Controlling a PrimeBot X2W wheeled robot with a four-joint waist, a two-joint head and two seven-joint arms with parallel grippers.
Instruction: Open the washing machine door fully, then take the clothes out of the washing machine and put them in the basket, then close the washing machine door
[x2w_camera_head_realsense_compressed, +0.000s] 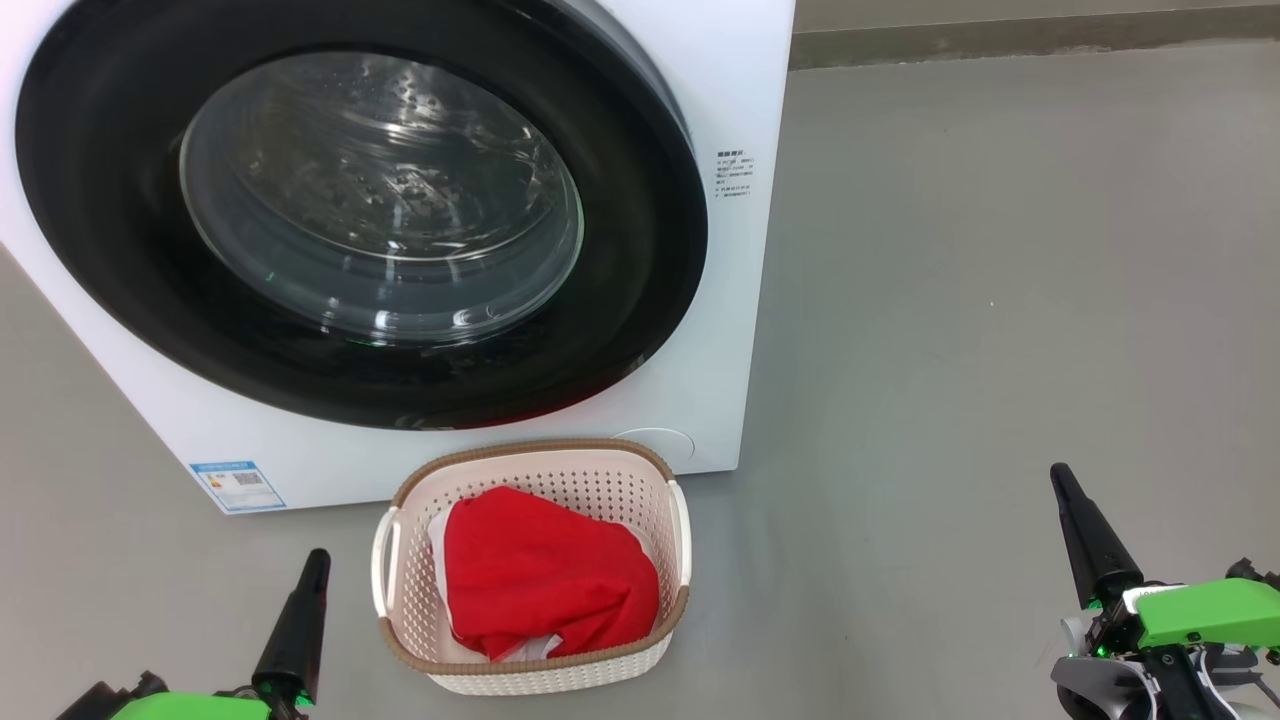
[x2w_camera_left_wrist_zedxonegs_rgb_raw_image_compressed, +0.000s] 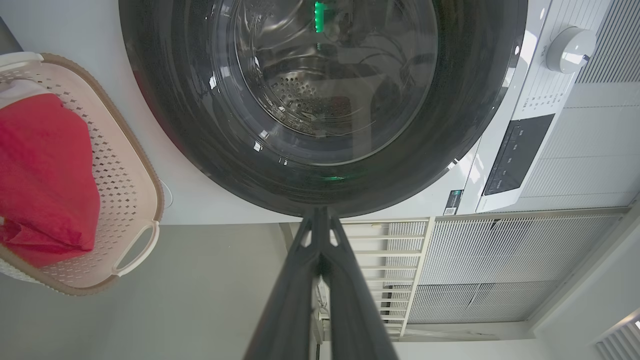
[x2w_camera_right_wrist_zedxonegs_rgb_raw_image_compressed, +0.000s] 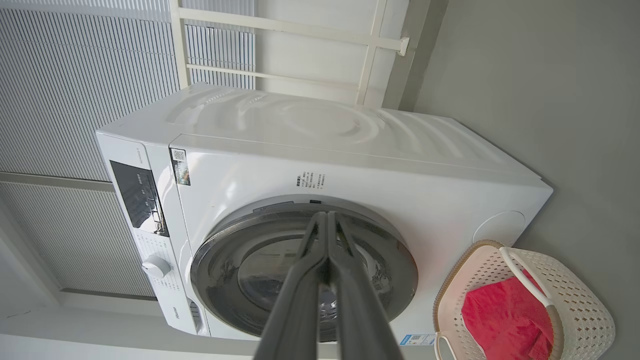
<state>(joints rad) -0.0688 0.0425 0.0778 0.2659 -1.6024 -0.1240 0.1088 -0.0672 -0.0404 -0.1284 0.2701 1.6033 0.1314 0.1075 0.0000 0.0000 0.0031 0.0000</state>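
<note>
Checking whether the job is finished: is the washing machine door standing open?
No, the washing machine door sits shut against the front of the washing machine, and the clothes lie in the basket.

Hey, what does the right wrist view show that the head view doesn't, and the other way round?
Right wrist view: the top of the washing machine, its control panel and knob. Head view: the left gripper, shut, at lower left. Both: the washing machine door closed, the basket in front holding the red clothes, and the shut right gripper.
</note>
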